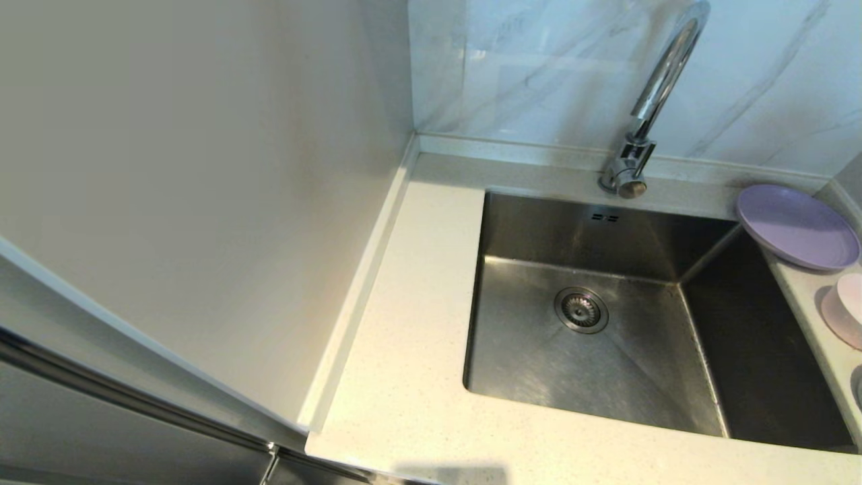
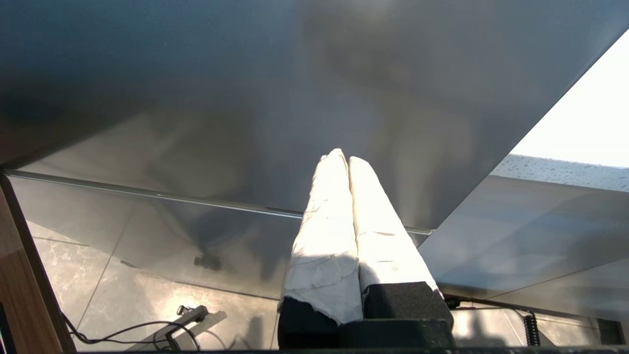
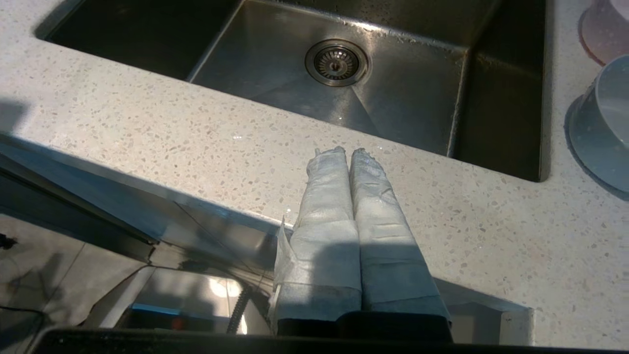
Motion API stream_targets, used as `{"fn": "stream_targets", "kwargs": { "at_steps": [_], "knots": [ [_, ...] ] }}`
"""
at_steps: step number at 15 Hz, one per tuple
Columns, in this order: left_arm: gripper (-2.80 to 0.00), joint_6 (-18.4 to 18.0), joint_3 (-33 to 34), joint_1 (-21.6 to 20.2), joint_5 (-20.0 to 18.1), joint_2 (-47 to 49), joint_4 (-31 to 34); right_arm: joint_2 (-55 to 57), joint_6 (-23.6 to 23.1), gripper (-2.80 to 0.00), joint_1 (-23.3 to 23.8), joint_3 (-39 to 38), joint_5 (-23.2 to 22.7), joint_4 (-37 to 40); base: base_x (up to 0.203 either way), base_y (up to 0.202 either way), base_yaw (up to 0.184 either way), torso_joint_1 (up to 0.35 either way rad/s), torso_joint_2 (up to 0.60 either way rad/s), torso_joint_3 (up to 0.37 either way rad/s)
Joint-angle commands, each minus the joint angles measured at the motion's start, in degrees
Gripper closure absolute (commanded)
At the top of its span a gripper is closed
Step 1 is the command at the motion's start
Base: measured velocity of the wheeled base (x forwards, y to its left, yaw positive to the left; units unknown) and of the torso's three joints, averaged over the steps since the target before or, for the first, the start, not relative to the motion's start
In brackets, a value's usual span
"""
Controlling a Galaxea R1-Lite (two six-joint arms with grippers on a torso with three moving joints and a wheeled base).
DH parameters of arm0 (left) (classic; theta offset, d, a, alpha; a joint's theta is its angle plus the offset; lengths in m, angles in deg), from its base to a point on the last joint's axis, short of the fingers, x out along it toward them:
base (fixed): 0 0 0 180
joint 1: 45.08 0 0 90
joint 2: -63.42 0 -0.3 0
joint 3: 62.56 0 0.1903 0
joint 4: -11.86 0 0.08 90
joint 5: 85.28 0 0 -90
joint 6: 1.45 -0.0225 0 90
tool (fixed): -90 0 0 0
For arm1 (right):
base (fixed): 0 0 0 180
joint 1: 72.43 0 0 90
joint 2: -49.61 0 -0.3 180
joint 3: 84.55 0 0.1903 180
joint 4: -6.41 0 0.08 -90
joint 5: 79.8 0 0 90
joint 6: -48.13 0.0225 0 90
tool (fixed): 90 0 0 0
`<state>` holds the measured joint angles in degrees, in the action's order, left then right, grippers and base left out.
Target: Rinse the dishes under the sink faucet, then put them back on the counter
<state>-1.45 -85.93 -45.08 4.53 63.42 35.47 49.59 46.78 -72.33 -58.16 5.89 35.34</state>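
The steel sink (image 1: 539, 364) is set into the speckled counter (image 1: 417, 323), with the chrome faucet (image 1: 663, 74) behind it. On the narrow strip right of the basin lie the lavender plate (image 1: 798, 225), the pink cup (image 1: 845, 306) and, cut by the picture's edge, the grey-blue bowl (image 1: 858, 387). Neither gripper shows in the head view. My right gripper (image 3: 346, 151) is shut and empty, low at the counter's front edge, facing the sink (image 3: 403, 113); the bowl (image 3: 602, 128) and cup (image 3: 607, 27) stand off to its side. My left gripper (image 2: 344, 157) is shut and empty, below counter height.
A tall pale wall panel (image 1: 202, 202) borders the counter on the left. A marble backsplash (image 1: 539, 67) stands behind the faucet. The left gripper faces a grey cabinet front (image 2: 245, 123) with tiled floor and cables (image 2: 147, 329) below. The drain strainer (image 1: 581, 310) sits mid-basin.
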Motion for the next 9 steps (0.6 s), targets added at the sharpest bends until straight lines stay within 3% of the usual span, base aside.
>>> {"fn": "stream_targets", "kwargs": {
  "at_steps": [1,4,9],
  "knots": [
    [0.00,0.00,0.00,0.00,0.00,0.00,0.02,0.11,1.65,0.00,-0.01,-0.10,0.81,0.07,0.000,0.000,0.000,0.000,0.00,0.000],
    [0.00,0.00,0.00,0.00,0.01,0.00,0.02,0.11,5.71,0.00,-0.01,-0.59,2.56,-0.11,0.000,0.000,0.000,0.000,0.00,0.000],
    [0.00,0.00,0.00,0.00,-0.01,0.00,0.02,0.11,4.25,0.00,-0.01,-0.63,2.64,-0.20,0.000,0.000,0.000,0.000,0.00,0.000]
  ]
}}
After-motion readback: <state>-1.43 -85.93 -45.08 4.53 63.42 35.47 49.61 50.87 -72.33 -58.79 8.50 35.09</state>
